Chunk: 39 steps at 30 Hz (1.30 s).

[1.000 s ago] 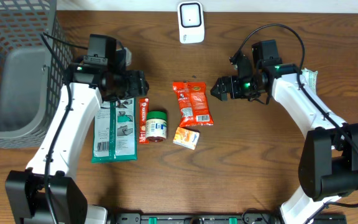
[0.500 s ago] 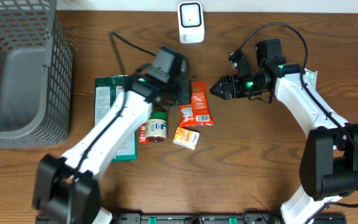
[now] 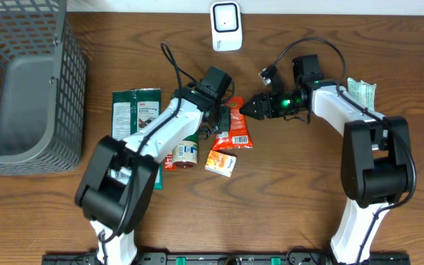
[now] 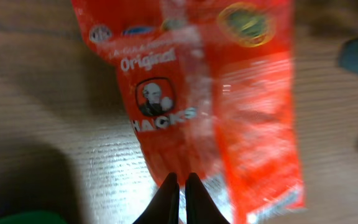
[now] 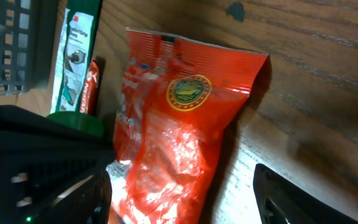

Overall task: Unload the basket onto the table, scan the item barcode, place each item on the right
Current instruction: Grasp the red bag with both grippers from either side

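Since a second ago, noted the left gripper (image 3: pixel 221 124) shifted from the left-hand part of the overhead frame, above the green packet (image 3: pixel 135 110), to the centre, and the right gripper (image 3: pixel 247 108) moved slightly leftward. Found the left gripper at the left edge of the red snack packet (image 3: pixel 238 126), fingers (image 4: pixel 169 202) pressed together, tips meeting right at the packet's lower edge in the left wrist view. Could not determine whether any film is caught between them. Found the right gripper just beside the packet's upper right corner in the overhead view, with its fingers spread wide toward the lower corners of the right wrist view and gripping nothing. Located the red snack packet lying flat on the wooden table (image 3: pixel 300 191) at the centre of the overhead frame, printed face up, with "Original" and "HACKS" legible in the left wrist view. Recorded the white scanner (image 3: pixel 226 26) at top centre, well apart from the packet. Recorded a green-lidded jar (image 3: pixel 185 151) to the packet's lower left, a small orange box (image 3: pixel 221 162) just below the packet, and a wire basket (image 3: pixel 20 81) at the far left. Logged a green-and-white pack (image 3: pixel 362 92) at the right, just beside the right arm.
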{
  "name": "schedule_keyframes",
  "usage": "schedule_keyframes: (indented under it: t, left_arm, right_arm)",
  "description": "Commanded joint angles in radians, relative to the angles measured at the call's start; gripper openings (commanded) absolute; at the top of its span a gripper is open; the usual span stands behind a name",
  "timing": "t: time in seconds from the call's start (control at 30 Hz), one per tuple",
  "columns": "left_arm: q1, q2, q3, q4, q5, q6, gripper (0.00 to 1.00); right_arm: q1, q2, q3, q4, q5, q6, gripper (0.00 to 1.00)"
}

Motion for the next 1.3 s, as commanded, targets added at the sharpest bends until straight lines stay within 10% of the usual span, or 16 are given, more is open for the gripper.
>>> schedule_keyframes:
  t: [0.0, 0.6, 0.93, 1.27]
  left_arm:
    - [0.005, 0.056, 0.007, 0.003, -0.015, 0.004, 0.08]
    - [0.006, 0.085, 0.007, -0.014, -0.086, 0.007, 0.08]
    - [0.006, 0.082, 0.010, -0.017, -0.084, 0.009, 0.08]
    - [0.010, -0.198, 0.056, -0.019, -0.055, 0.085, 0.53]
  right_arm:
    - [-0.005, 0.040, -0.003, 0.021, -0.041, -0.011, 0.69]
    - [0.087, 0.144, -0.004, 0.135, -0.049, 0.061, 0.61]
    - [0.104, 0.144, -0.003, 0.153, -0.049, 0.079, 0.20]
    - [0.043, -0.010, -0.003, 0.047, -0.066, -0.009, 0.01]
